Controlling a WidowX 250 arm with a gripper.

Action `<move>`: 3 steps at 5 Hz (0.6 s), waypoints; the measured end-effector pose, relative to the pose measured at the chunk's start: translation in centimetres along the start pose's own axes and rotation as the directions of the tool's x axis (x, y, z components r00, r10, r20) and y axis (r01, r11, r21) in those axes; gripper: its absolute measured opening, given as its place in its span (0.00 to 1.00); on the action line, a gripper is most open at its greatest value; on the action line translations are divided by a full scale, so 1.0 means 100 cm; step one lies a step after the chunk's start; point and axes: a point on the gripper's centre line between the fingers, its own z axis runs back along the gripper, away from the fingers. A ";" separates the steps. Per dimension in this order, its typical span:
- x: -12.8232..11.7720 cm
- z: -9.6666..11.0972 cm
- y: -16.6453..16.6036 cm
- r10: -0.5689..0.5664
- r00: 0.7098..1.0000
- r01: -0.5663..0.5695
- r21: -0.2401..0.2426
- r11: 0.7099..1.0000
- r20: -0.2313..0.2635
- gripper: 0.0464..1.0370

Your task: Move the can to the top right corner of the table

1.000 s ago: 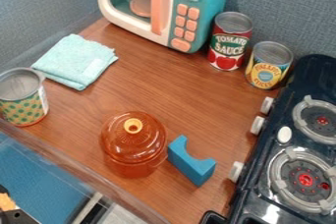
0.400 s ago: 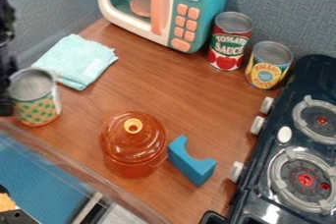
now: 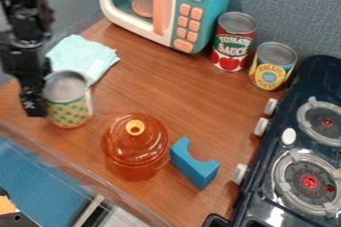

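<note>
Camera view: looking down at a slant on a brown, wood-grained surface [image 3: 180, 91], with a blue-grey fabric wall [image 3: 286, 7] behind it.
Tool [image 3: 33, 107]: black and blurred, hanging from the black arm [image 3: 23, 7] at the upper left, its tip low beside the dotted can's left side — I cannot tell whether it is spread, pressed together or pinching the can.
Dotted can [image 3: 68, 113]: the one beside the tool, upright on the left part of the surface, yellowish with green dots and a grey top. It is well apart from the top right corner.
Towel [image 3: 83, 56]: pale aqua, folded, lying just behind the dotted can.
Toy microwave [image 3: 210, 19]: teal and cream, at the back, with a peach handle and peach buttons.
Tomato can [image 3: 233, 42]: red with a green label patch, upright just right of the microwave.
Pineapple can [image 3: 271, 74]: yellow and blue, upright, to the right of the tomato can and a little nearer me.
Orange jar [image 3: 136, 164]: see-through, with a domed top and a yellow knob, standing front and centre.
Blue block [image 3: 194, 165]: notched with a curve, just right of the jar.
Toy stove [image 3: 323, 79]: dark, along the right edge — two grey burners, pale knobs.
</note>
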 end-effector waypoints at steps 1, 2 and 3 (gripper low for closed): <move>-0.032 0.006 -0.003 -0.034 0.999 0.034 0.008 0.999 -0.017 0.96; -0.062 0.009 -0.007 -0.055 0.998 0.055 0.011 0.998 -0.021 0.96; -0.091 0.011 -0.018 -0.077 0.997 0.077 0.023 0.997 -0.026 0.96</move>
